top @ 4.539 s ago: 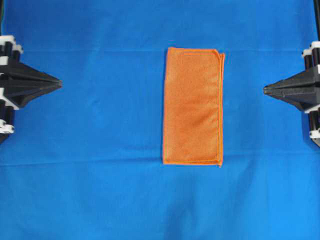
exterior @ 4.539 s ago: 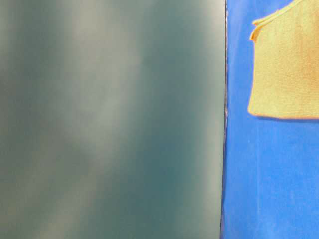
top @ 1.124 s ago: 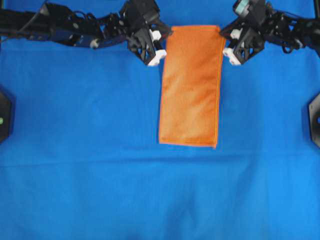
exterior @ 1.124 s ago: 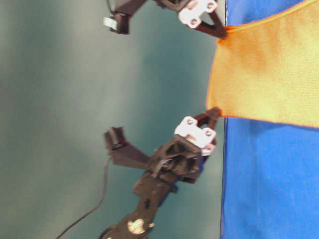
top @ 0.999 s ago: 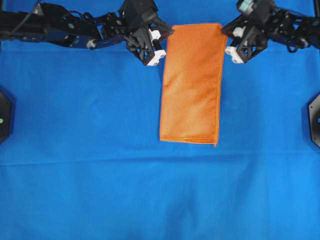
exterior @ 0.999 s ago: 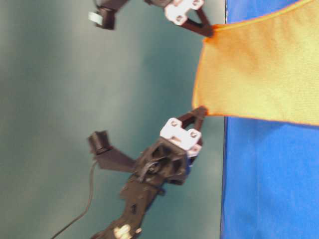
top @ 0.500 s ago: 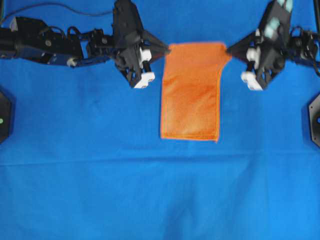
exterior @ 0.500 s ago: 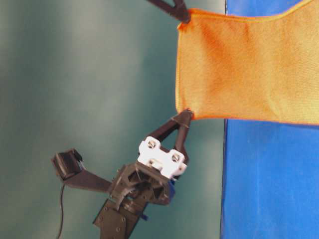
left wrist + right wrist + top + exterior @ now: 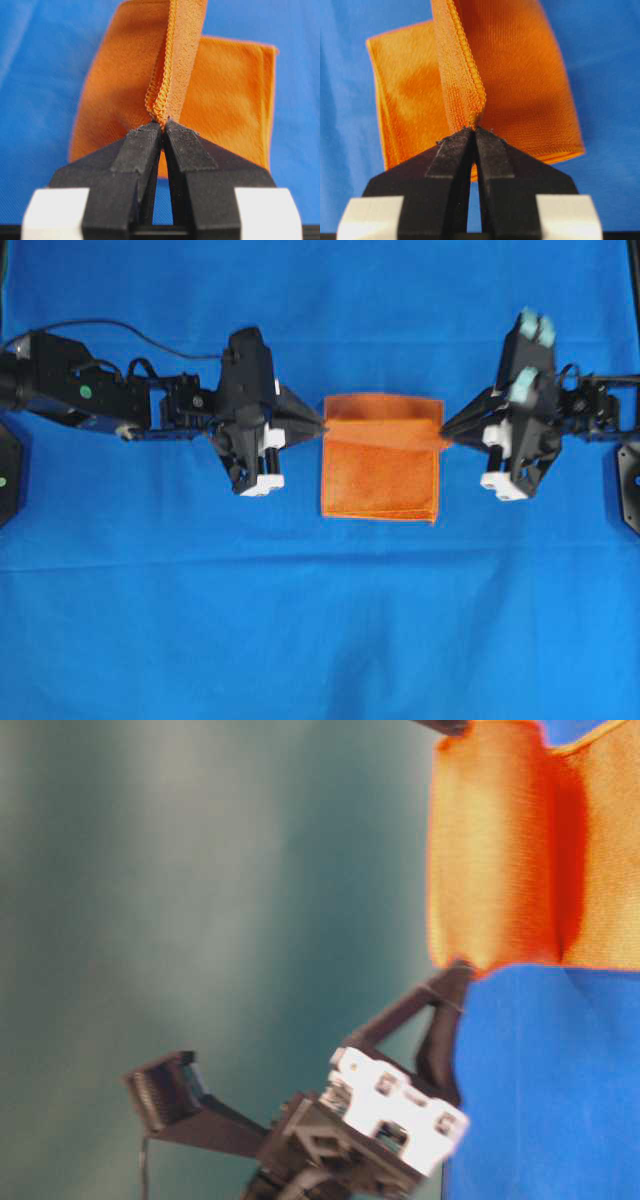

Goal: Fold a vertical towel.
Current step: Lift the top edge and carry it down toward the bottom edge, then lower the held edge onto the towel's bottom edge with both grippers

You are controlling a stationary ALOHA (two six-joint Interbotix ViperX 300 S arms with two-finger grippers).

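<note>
Orange microfibre, the towel (image 9: pixel 380 472) sits near the middle of the blue-covered worktop (image 9: pixel 320 620), its lower part lying flat while its far part is lifted and doubled over toward the near edge. In the overhead view the raised band runs across the top of the flat portion, stretched between the two arms. The left end effector (image 9: pixel 322 428) meets the towel's left top corner, and the left wrist view shows its black fingers (image 9: pixel 135 150) pressed together on the stitched edge, with the layered hem rising straight up from the tips. The right end effector (image 9: pixel 444 432) pinches the opposite corner in the same way; its wrist view shows the fingertips (image 9: pixel 492 150) closed tight on the hem. From table level the lifted cloth hangs as a curved fold above the blue cover, one end effector just beneath its corner.
</note>
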